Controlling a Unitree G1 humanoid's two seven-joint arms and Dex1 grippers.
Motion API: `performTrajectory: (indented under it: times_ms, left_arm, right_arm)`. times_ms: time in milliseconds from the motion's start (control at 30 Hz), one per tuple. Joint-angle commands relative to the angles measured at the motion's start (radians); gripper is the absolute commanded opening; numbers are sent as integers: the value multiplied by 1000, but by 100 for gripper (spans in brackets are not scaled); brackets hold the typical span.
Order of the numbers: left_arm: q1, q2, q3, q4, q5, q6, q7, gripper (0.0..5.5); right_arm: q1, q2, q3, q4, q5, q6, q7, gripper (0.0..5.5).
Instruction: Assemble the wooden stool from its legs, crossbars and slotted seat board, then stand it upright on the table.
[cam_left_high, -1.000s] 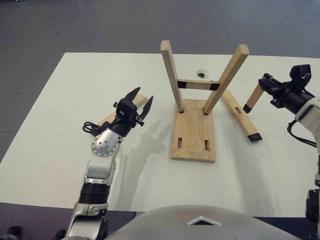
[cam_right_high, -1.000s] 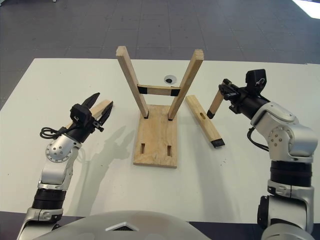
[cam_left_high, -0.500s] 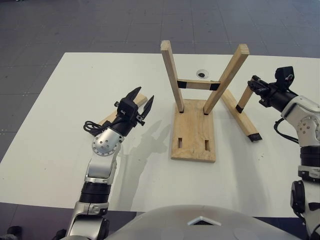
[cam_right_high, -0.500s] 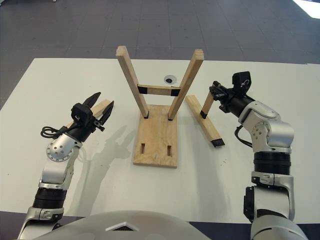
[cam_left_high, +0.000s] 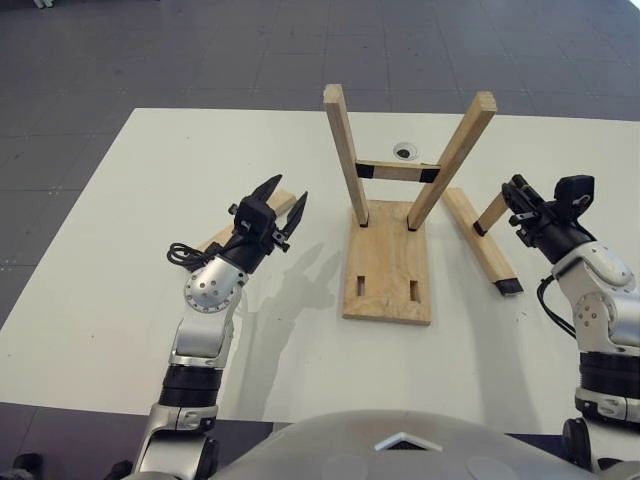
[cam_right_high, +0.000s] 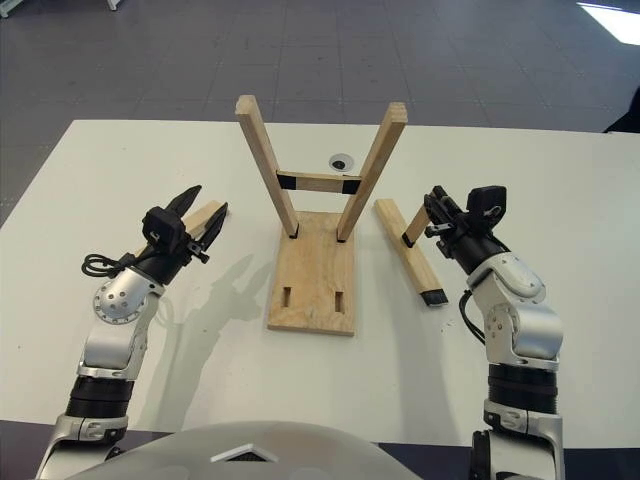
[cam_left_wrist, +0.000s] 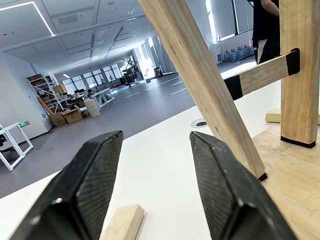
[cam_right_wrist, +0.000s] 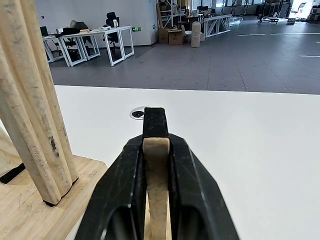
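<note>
- A white table (cam_left_high: 120, 250) is seen carrying all the stool parts.
- A slotted seat board (cam_left_high: 388, 265) is laid flat at the table's middle; the two slots nearer the robot are unfilled.
- Two legs (cam_left_high: 346, 155) are stood in the board's far slots and are joined by a crossbar (cam_left_high: 396, 170).
- A loose leg (cam_left_high: 481, 243) is laid on the table just right of the board.
- A wooden piece (cam_right_high: 205, 214) is laid flat left of the board.
- The left gripper (cam_left_high: 288, 192) is held above the far end of that piece with its fingers (cam_left_wrist: 95, 175) partly open; the piece is seen below the gap, touched by neither finger.
- A short black-tipped crossbar (cam_left_high: 490, 212) is clamped between the fingers (cam_right_wrist: 125, 170) of the right gripper (cam_right_wrist: 154, 137), which are pressed against both its sides; its free end points toward the loose leg.
</note>
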Motion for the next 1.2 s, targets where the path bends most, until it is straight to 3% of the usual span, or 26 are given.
performTrajectory:
  times_ms: [33, 500, 533, 733, 967, 1200]
  left_arm:
    - [-8, -1, 6, -5, 7, 10, 11, 245]
    - [-12, 6, 12, 8, 6, 0, 16, 245]
    - [-18, 9, 16, 15, 5, -1, 16, 245]
    - [-13, 11, 14, 19, 10, -10, 13, 245]
    - [-13, 25, 24, 36, 10, -24, 10, 245]
    - [-21, 21, 19, 41, 11, -22, 13, 245]
  right_arm:
    - [121, 23, 48, 42, -52, 51, -7, 39]
    - [8, -11, 36, -65, -57, 114, -60, 39]
    - [7, -8, 32, -71, -52, 116, -59, 76]
    - [-23, -14, -13, -173, -30, 170, -82, 158]
    - [-335, 65, -166, -311, 155, 369, -322, 158]
    - [-467, 208, -35, -202, -97, 352, -642, 158]
